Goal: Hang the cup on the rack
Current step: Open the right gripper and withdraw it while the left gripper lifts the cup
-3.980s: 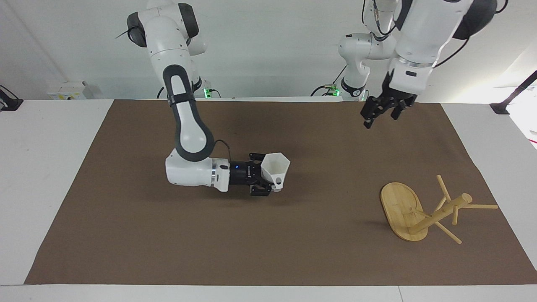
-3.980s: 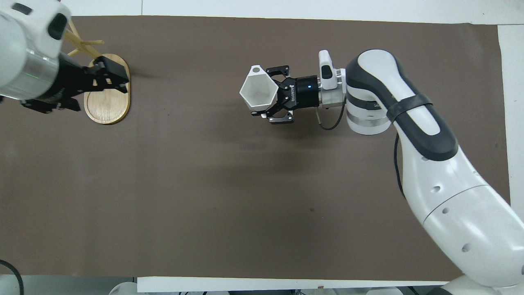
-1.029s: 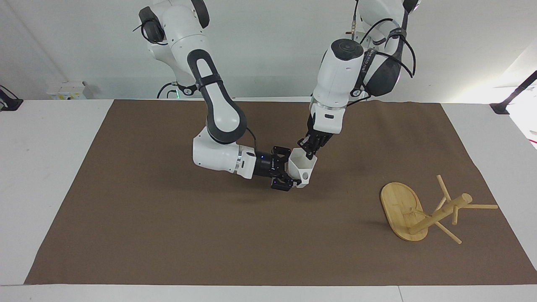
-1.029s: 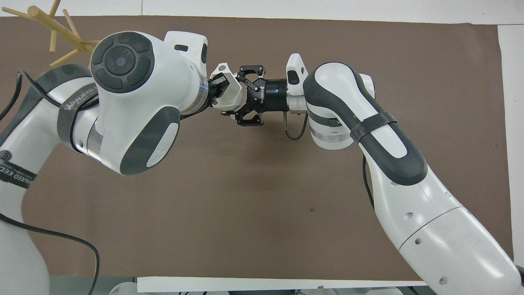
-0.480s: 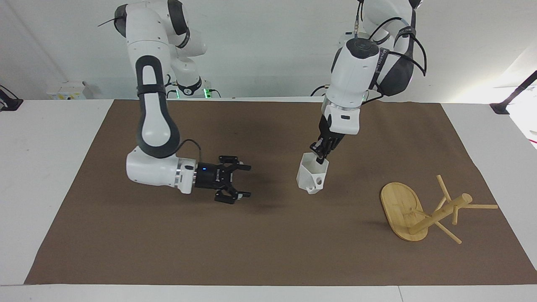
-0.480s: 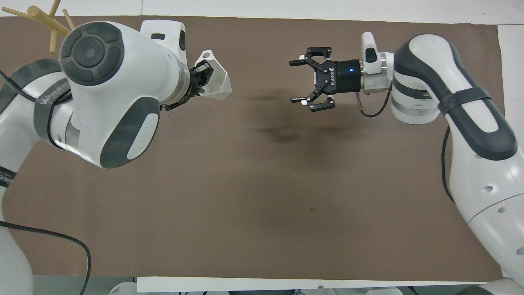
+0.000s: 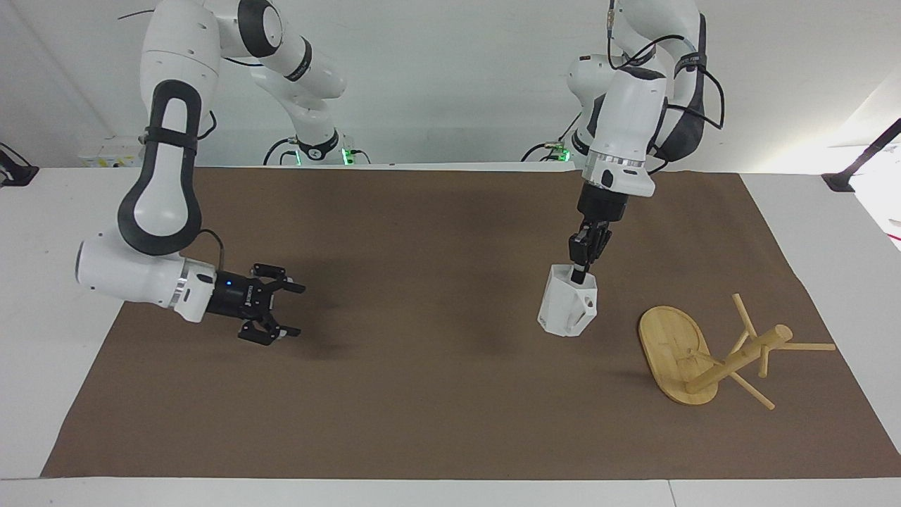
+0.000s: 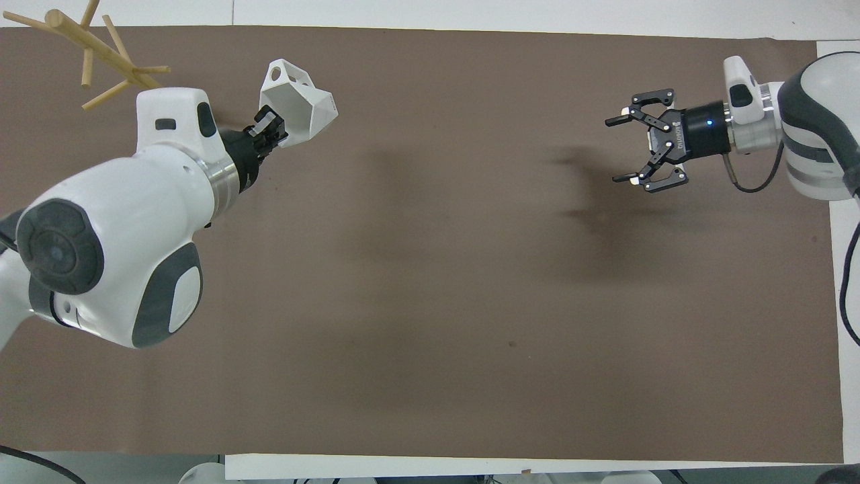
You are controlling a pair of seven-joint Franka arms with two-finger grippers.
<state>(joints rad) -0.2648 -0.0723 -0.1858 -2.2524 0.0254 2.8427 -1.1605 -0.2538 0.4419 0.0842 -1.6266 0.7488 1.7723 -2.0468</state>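
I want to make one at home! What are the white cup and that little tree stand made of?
The cup looks like matte white plastic: flat facets, sharp edges, no shine. The rack looks like pale bamboo or wood: light tan, faint grain on its oval base.

We see bright, even light from above; soft blurred shadows fall on the mat (image 7: 450, 394); both views are sharp.

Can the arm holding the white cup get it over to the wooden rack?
Probably yes. The left gripper holds the white angular cup above bare brown mat, close beside the bamboo mug rack, with nothing between them. The rack stands upright, too, so hanging may well work.
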